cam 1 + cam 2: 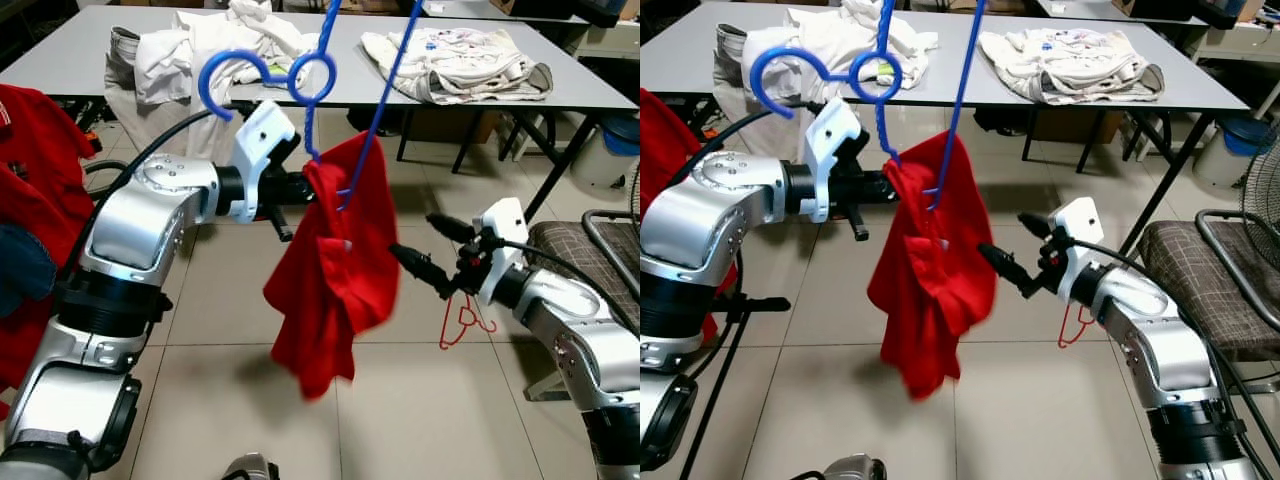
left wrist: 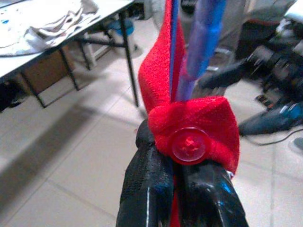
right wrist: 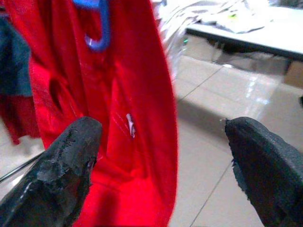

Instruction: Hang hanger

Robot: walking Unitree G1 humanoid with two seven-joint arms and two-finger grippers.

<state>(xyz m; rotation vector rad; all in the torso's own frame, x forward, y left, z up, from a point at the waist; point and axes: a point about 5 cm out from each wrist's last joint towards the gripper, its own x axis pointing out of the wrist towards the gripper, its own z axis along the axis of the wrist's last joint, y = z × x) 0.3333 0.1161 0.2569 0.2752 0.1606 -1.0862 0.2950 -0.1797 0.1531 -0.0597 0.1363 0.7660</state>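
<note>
A blue plastic hanger (image 1: 312, 78) is held up before me, its hook (image 1: 228, 72) pointing to my left and its arms running up out of view. A red shirt (image 1: 335, 270) hangs from it, bunched and drooping toward the floor. My left gripper (image 1: 303, 190) is shut on the shirt's collar. In the left wrist view its fingers (image 2: 151, 184) pinch the red fabric just below a red button (image 2: 190, 145), with the hanger's blue bar (image 2: 203, 47) right behind. My right gripper (image 1: 430, 250) stands open just right of the shirt, with nothing between its fingers (image 3: 61, 170).
A grey table (image 1: 80, 60) with heaps of white clothes (image 1: 455, 60) stands behind. A red wire hanger (image 1: 462, 322) lies on the tiled floor under my right arm. A chair (image 1: 585, 250) is at the right, and more red garments (image 1: 35, 190) hang at the left.
</note>
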